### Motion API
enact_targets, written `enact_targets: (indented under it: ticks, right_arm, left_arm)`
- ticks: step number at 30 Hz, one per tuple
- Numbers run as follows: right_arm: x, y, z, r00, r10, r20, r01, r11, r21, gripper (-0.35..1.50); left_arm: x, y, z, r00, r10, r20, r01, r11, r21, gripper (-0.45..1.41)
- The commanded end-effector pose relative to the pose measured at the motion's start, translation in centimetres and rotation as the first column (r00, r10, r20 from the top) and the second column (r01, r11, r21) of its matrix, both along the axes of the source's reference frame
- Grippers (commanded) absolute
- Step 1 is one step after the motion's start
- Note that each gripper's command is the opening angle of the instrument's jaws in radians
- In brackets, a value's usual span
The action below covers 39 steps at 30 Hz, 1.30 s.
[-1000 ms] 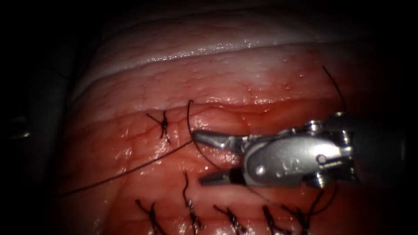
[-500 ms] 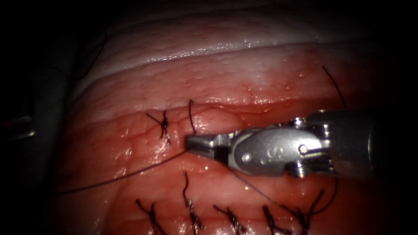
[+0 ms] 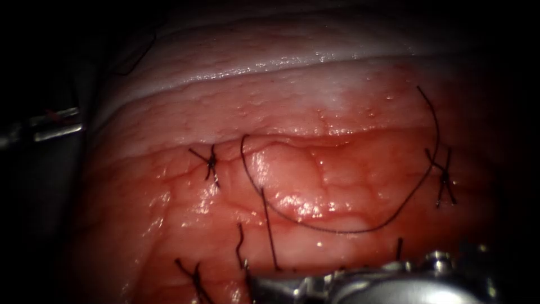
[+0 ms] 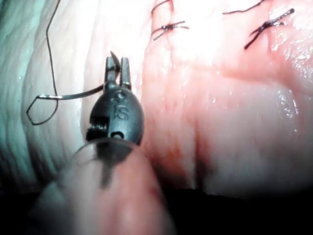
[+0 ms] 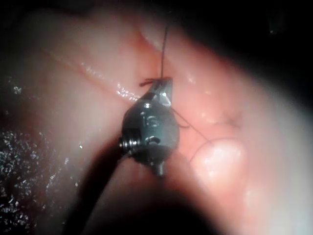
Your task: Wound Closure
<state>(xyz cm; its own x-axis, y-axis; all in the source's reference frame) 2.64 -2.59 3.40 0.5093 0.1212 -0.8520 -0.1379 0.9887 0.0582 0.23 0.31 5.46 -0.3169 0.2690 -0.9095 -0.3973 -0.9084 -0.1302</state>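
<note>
My left tool (image 4: pixel 119 63) has its jaws shut on the curved needle (image 4: pixel 73 94) near its pointed end. The needle is clear of the tissue, and its thread (image 4: pixel 49 39) loops off its tail. In the endoscope view that tool (image 3: pixel 67 126) sits at the far left, off the tissue (image 3: pixel 315 169). My right tool (image 3: pixel 254 280) lies low at the front edge with its jaws shut on a straight strand of thread (image 3: pixel 269 228), which also rises from the shut jaws (image 5: pixel 164 84). A long loop of thread (image 3: pixel 337 231) lies slack across the tissue.
Tied knots with short cut ends sit at the upper left (image 3: pixel 211 163), at the right (image 3: pixel 444 177) and along the front (image 3: pixel 194 278). Red fluid glistens on the tissue. A pale fatty ridge (image 3: pixel 270 67) runs across the back.
The right jaws closed on the thread where two strands crossed, then the tool dropped to the front edge. The long strand running off to the left is gone. The left tool came further into view.
</note>
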Motion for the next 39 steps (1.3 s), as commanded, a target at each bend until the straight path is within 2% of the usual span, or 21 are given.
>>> enact_targets:
  ticks: [1, 5, 9, 10, 11, 12, 13, 14, 17, 18, 21, 27, 30, 31, 35, 39]
  right_arm:
    - [0.11, -0.14, -0.16, 1.0, -0.007, -0.006, 0.007, 1.0, 0.003, -0.35]
    - [0.17, -0.28, -0.4, 0.998, -0.033, -0.044, 0.033, 0.999, 0.009, -0.35]
    - [0.27, -0.34, -0.46, 0.995, -0.067, -0.068, 0.065, 0.998, -0.02, -0.35]
    - [0.28, -0.32, -0.43, 0.994, -0.086, -0.065, 0.083, 0.995, -0.055, -0.15]
    - [0.28, -0.29, -0.41, 0.993, -0.099, -0.066, 0.094, 0.993, -0.074, 0.14]
    - [0.28, -0.25, -0.37, 0.992, -0.11, -0.063, 0.104, 0.99, -0.092, 0.51]
    - [0.27, -0.18, -0.32, 0.991, -0.12, -0.06, 0.113, 0.988, -0.108, 1.01]
    - [0.26, -0.11, -0.27, 0.99, -0.128, -0.059, 0.12, 0.986, -0.12, 1.23]
    - [0.16, 0.17, -0.05, 0.991, -0.07, -0.114, 0.051, 0.986, -0.162, 1.47]
    - [0.16, 0.17, -0.05, 0.991, -0.07, -0.114, 0.051, 0.986, -0.162, 1.47]
    - [0.1, 0.44, 0.2, 0.989, -0.04, -0.142, 0.014, 0.983, -0.183, 1.48]
    - [0.1, 0.64, 0.53, 0.99, -0.038, -0.138, 0.012, 0.982, -0.188, 1.48]
    - [0.12, 0.8, 0.86, 0.991, -0.032, -0.131, 0.006, 0.981, -0.193, 1.43]
    - [0.12, 0.8, 0.86, 0.991, -0.032, -0.131, 0.006, 0.981, -0.193, 1.43]
    - [0.23, 0.88, 1.14, 0.992, -0.01, -0.125, -0.013, 0.983, -0.182, 1.4]
    - [0.3, 0.89, 1.33, 0.993, -0.002, -0.121, -0.02, 0.982, -0.188, 1.28]
  left_arm:
    - [-0.09, 0.03, 0.07, 1.0, -0.003, -0.001, 0.003, 1.0, 0.001, -0.45]
    - [-0.24, 0.12, 0.12, 1.0, -0.011, 0.001, 0.011, 1.0, 0.005, -0.45]
    - [-0.38, 0.21, 0.16, 1.0, -0.013, 0.006, 0.013, 1.0, 0.004, -0.45]
    - [-0.4, 0.23, 0.17, 1.0, -0.016, 0.008, 0.016, 1.0, 0.004, -0.45]
    - [-0.42, 0.23, 0.18, 1.0, -0.014, 0.008, 0.014, 1.0, 0.004, -0.45]
    - [-0.43, 0.24, 0.19, 1.0, -0.013, 0.006, 0.013, 1.0, 0.005, -0.45]
    - [-0.44, 0.24, 0.2, 1.0, -0.009, 0.003, 0.009, 1.0, 0.007, -0.45]
    - [-0.44, 0.24, 0.21, 1.0, -0.009, 0.003, 0.009, 1.0, 0.006, -0.45]
    - [-0.43, 0.22, 0.28, 1.0, 0.001, -0.003, -0.001, 1.0, 0.004, -0.45]
    - [-0.43, 0.22, 0.28, 1.0, 0.001, -0.003, -0.001, 1.0, 0.004, -0.45]
    - [-0.43, 0.21, 0.34, 1.0, 0.005, -0.007, -0.005, 1.0, 0.0, -0.45]
    - [-0.44, 0.2, 0.35, 1.0, 0.009, -0.011, -0.009, 1.0, 0.001, -0.45]
    - [-0.45, 0.19, 0.35, 1.0, 0.008, -0.011, -0.008, 1.0, 0.0, -0.45]
    - [-0.45, 0.19, 0.35, 1.0, 0.008, -0.011, -0.008, 1.0, 0.0, -0.45]
    - [-0.45, 0.19, 0.35, 1.0, 0.01, -0.013, -0.01, 1.0, 0.001, -0.45]
    - [-0.45, 0.18, 0.35, 1.0, 0.01, -0.013, -0.01, 1.0, 0.001, -0.45]
